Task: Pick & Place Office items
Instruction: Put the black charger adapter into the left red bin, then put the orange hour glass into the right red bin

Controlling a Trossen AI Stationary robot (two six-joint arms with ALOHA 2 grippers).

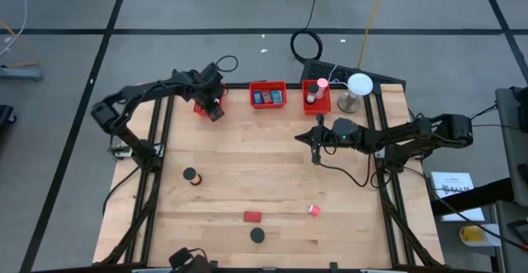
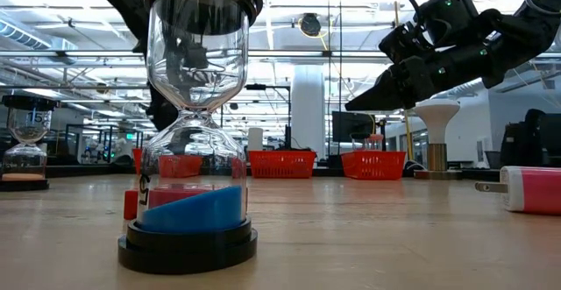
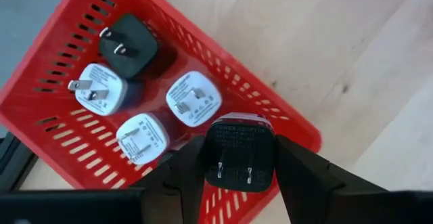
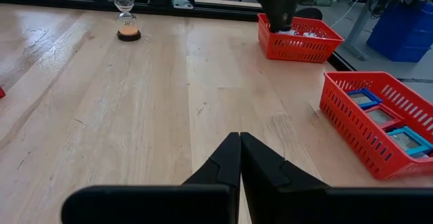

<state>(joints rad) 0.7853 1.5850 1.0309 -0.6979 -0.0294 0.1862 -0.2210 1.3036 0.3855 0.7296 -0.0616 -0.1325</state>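
- Three red slotted plastic bins stand in a row along the far edge of the pale wooden table (image 1: 272,174).
- Leftmost, the left red bin (image 3: 81,126) holds four small wall plug adapters: one black adapter (image 3: 128,45) and three white adapters (image 3: 194,99), all lying prongs up.
- Over that bin's near corner hangs the left gripper (image 3: 240,163), its fingers clamped on a fifth item, a black power adapter (image 3: 240,151), prongs facing the camera and clear of the ones below.
- Next, the middle red bin (image 1: 267,96) contains flat blue-framed and red-framed square pieces (image 4: 406,141), side by side.
- Beside it, the right red bin (image 1: 317,96) holds pink and white bits too small to tell apart; a white round lamp on a stand (image 1: 358,86) stands just to its right.
- Right of centre, the right gripper (image 1: 317,153) hangs above bare wood, its fingers pressed together on nothing, well apart from the bins.
- Loose items remain on the table: an hourglass with orange sand (image 1: 192,176) at the left, a flat red block (image 1: 252,217) and an hourglass with blue sand (image 2: 189,123) near the front edge, and a pink and white plug adapter (image 1: 314,210) to the right of them.
- Most of the middle of the table is bare wood, with open room between the bins and the loose items.
- Dark frame rails run along the left and right table edges.
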